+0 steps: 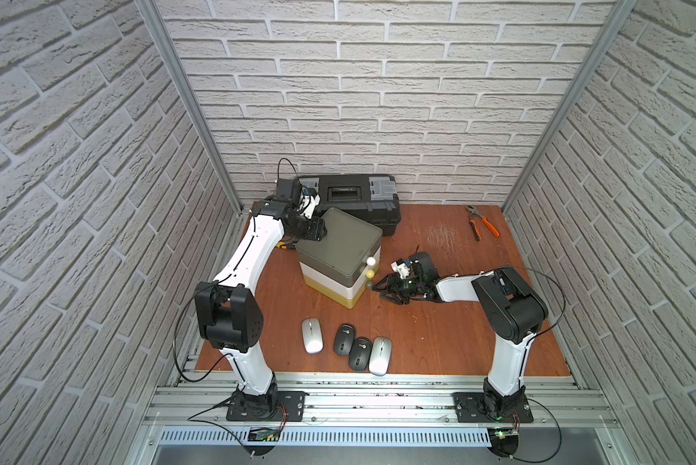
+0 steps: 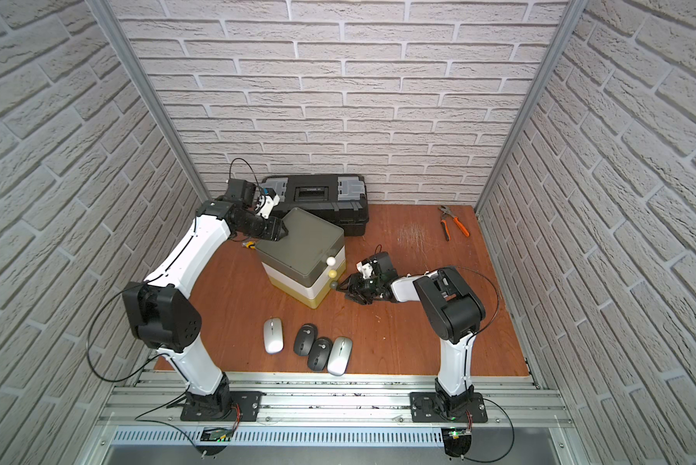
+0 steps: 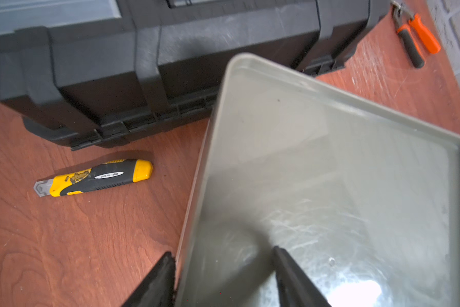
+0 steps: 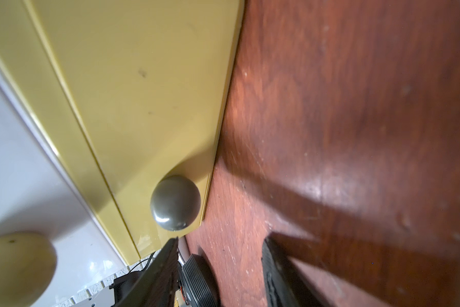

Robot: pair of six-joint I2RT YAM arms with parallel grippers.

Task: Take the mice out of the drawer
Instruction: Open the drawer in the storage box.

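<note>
Several mice lie on the table in front: a silver one (image 1: pixel 312 335), two black ones (image 1: pixel 344 339) (image 1: pixel 360 354) and another silver one (image 1: pixel 380 356). The drawer unit (image 1: pixel 340 241) has a grey top and all its drawers pushed in. My left gripper (image 3: pixel 223 252) is open at its back left corner, one finger by the side wall and one over the top. My right gripper (image 4: pixel 220 240) is open, turned on its side just above the table. The yellow bottom drawer's (image 4: pixel 143 93) grey knob (image 4: pixel 175 202) sits just beyond one fingertip, not between the jaws.
A black toolbox (image 1: pixel 354 197) stands against the back wall behind the drawer unit. A yellow-black utility knife (image 3: pixel 95 177) lies left of the unit. Orange-handled pliers (image 1: pixel 484 222) lie at the back right.
</note>
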